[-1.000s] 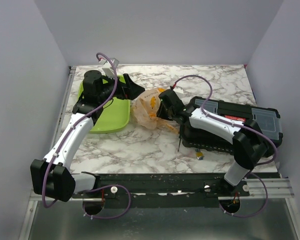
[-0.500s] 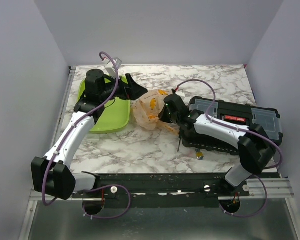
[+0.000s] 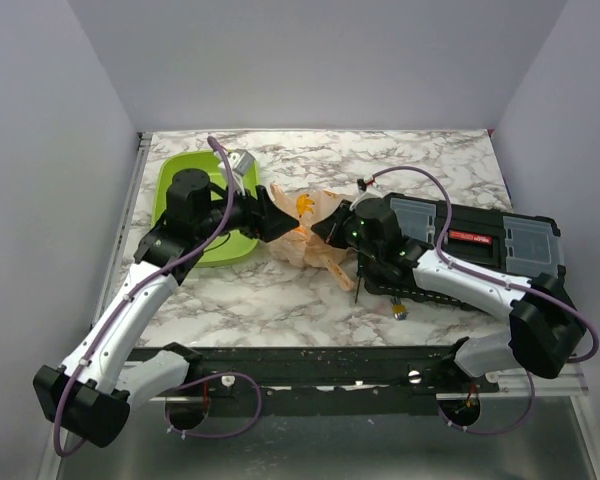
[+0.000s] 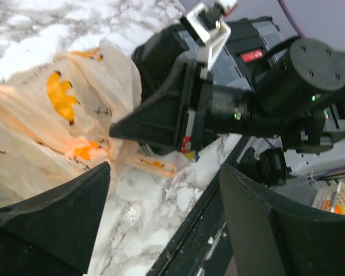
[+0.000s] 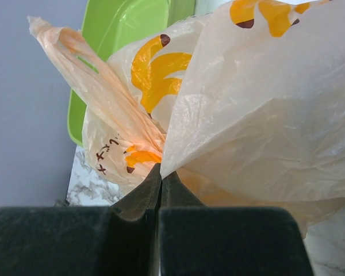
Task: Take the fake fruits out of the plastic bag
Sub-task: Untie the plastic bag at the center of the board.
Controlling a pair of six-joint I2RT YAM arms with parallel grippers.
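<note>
Bag pinched, no fruit out yet.
At frame centre on the surface [image 3: 280,300], the plastic bag [image 3: 305,228] lay crumpled. The right hand [image 5: 161,178], pressed together, pinched its film, and the left hand [image 4: 164,168] hung spread beside it. The fake fruits were unseen, probably inside.

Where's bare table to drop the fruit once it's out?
Bare marble table lies between the plastic bag and the near edge, and behind the bag and black toolbox. Far end of the green tray is free. Crowded at the bag: left pincer and right pincer meet there.

Green tray [image 3: 178,178] left of bag [image 3: 310,215], black toolbox [image 3: 490,240] right; open marble tabletop [image 3: 270,300] nearside.
</note>
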